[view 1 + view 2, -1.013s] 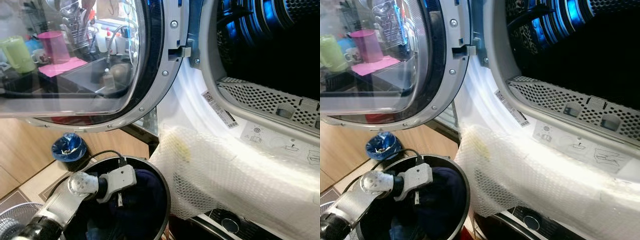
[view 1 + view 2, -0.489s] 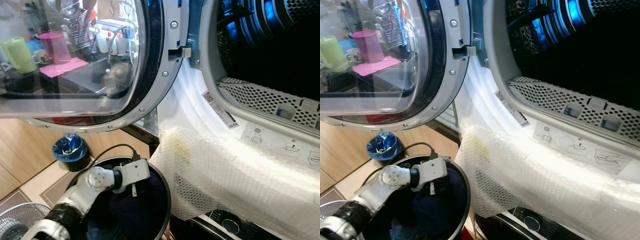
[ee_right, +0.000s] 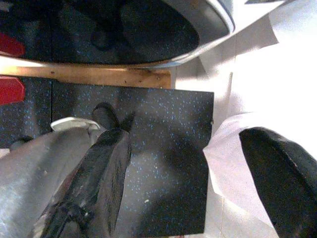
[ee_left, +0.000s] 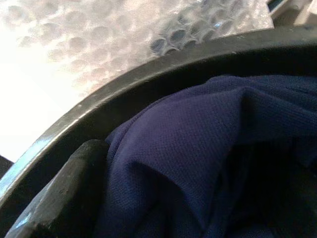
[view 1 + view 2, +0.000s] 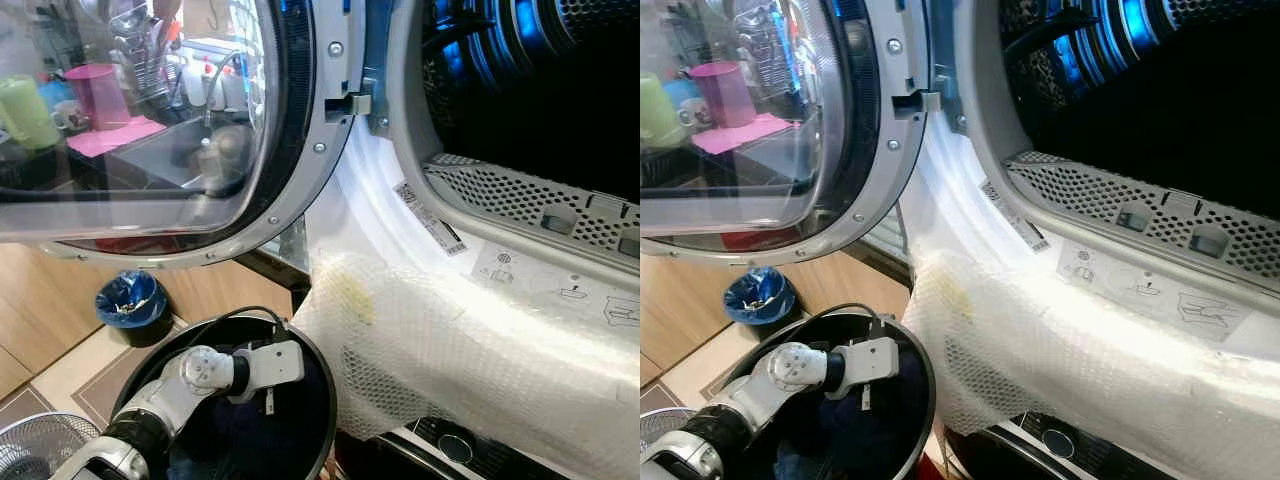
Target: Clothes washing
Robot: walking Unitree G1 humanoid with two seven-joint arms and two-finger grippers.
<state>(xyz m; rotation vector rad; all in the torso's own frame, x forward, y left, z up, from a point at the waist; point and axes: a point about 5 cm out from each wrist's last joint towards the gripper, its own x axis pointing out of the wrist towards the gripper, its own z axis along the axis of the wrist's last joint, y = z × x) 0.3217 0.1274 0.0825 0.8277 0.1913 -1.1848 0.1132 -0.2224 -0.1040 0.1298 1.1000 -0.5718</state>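
At the far left, the glass of the open washer door [image 5: 150, 120] shows a kitchen counter with a pink cup [image 5: 95, 92] and a green cup [image 5: 22, 108]. Below it on the floor stands a small bin with a blue liner [image 5: 130, 305], and a white fan grille [image 5: 35, 455] sits at the near left corner.

My left arm reaches down into the round black laundry basket [image 5: 322, 400], wrist just inside its far-right rim. My left gripper [image 4: 69, 193] is buried among the navy blue clothes [image 4: 198, 148] heaped in the basket; one black finger lies against the cloth beside the basket wall, and I cannot tell whether the fingers are spread or closed on anything.

Right of the basket, bubble wrap [image 5: 480, 350] drapes over the washer's front lip, touching the basket rim. Above it gapes the dark drum opening [image 5: 560, 90] with a perforated grille [image 5: 530, 195]. A barcode sticker [image 5: 428, 217] and pictogram labels [image 5: 540, 275] are too small to read.

My right gripper [image 3: 193, 163] hangs over the dark speckled floor mat [image 3: 158, 163], fingers set wide apart.
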